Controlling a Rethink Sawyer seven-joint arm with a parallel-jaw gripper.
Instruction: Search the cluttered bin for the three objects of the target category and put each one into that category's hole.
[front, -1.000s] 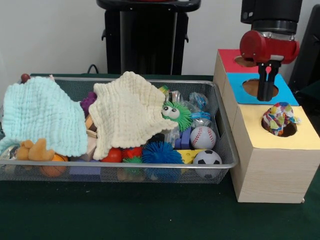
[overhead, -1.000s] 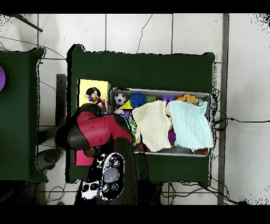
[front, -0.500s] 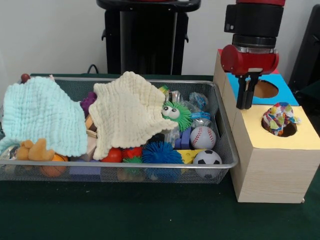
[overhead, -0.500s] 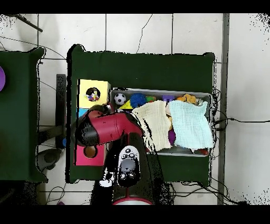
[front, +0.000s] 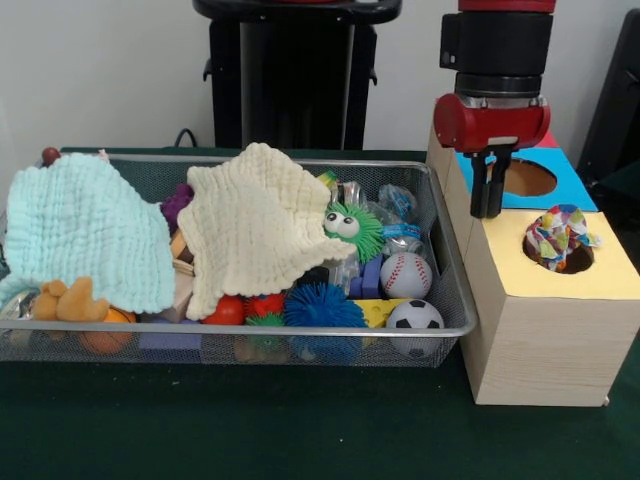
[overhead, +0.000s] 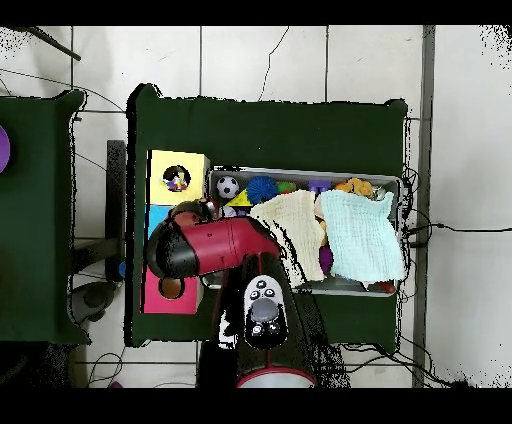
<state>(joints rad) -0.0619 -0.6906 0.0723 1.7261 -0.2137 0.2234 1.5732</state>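
The silver wire-mesh bin (front: 250, 330) is full of toys and two cloths; it also shows in the overhead view (overhead: 310, 174). A confetti-print wrapper (front: 555, 236) sits in the round hole (front: 576, 262) of the yellow-topped box (front: 540, 282), sticking up out of it; it also shows in the overhead view (overhead: 176, 180). A clear crinkly wrapper (front: 397, 204) lies at the bin's right end behind the baseball. My gripper (front: 487, 205) hangs closed and empty over the gap between the bin's right rim and the boxes. No third wrapper is in sight.
A blue-topped box (front: 565, 185) and a red-topped box (overhead: 160, 290) stand behind the yellow one. A cream quilted cloth (front: 255, 225) and a mint one (front: 85, 230) cover much of the bin. A green spiky ball (front: 350, 228), a baseball (front: 405, 275) and a soccer ball (front: 414, 317) lie near the gripper.
My gripper has moved from above the blue-topped box leftward to the bin's right rim. The confetti wrapper has stayed in the yellow box's hole.
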